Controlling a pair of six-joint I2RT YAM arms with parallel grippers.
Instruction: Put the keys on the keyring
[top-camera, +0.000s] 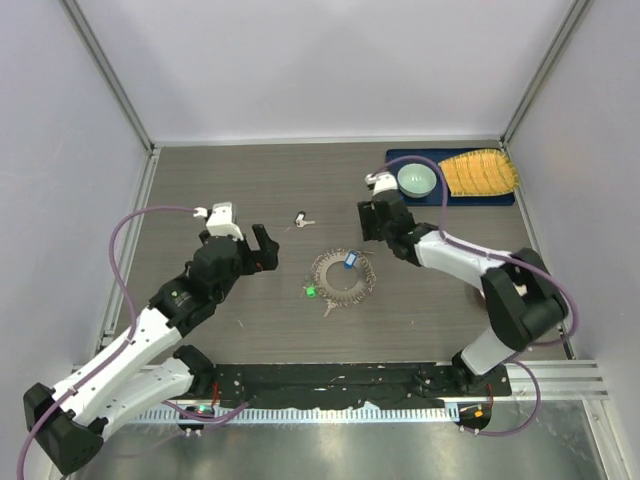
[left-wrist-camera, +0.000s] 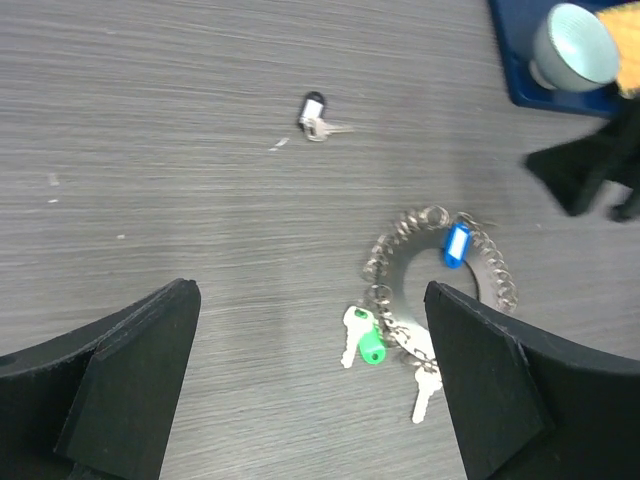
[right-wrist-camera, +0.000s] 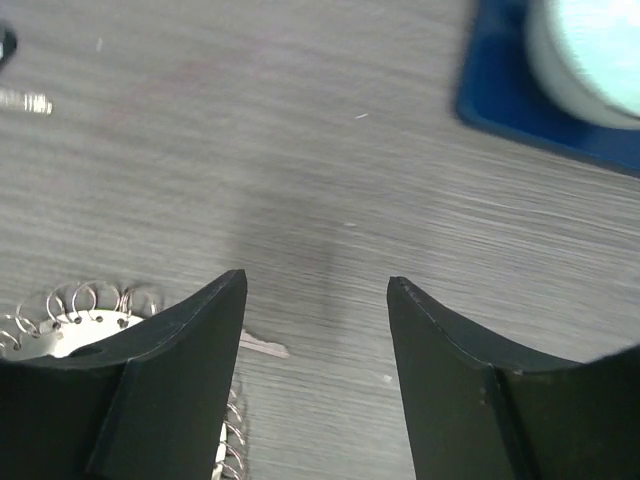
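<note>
- Keyring (top-camera: 343, 273): lies flat on the desk (top-camera: 200, 180), about mid-desk, between the two pincers and touching neither.
- Blue key (left-wrist-camera: 457, 245): rests on the far-right part of the ring's band. Its long axis runs near to far with a slight tilt. The coloured head is clear, and the blade sticks out past the ring's far-right edge.
- Green key (left-wrist-camera: 371, 345): sits at the ring's near-left outer edge, touching it, with its long axis also roughly near to far. Whether either coloured key is threaded on cannot be told.
- Silver key (left-wrist-camera: 425, 395): sticks out from the ring's near edge, tip pointing away from the ring toward the arm bases.
- Black-headed key (left-wrist-camera: 315, 115): lies alone on the desk beyond the ring, well apart from it. Its head is to the left and its blade points right.
- Left pincer (top-camera: 266, 252): jaws spread wide with nothing between them, left of the ring.
- Right pincer (top-camera: 366, 222): jaws apart and gripping nothing, just beyond the ring's far-right side.
- Right wrist view: blurred. The ring is cut off at the lower left behind one finger (right-wrist-camera: 180, 380).
- Bowl (top-camera: 416, 180): stands on a blue mat (top-camera: 500, 197) at the far right. It is cropped in the right wrist view.
</note>
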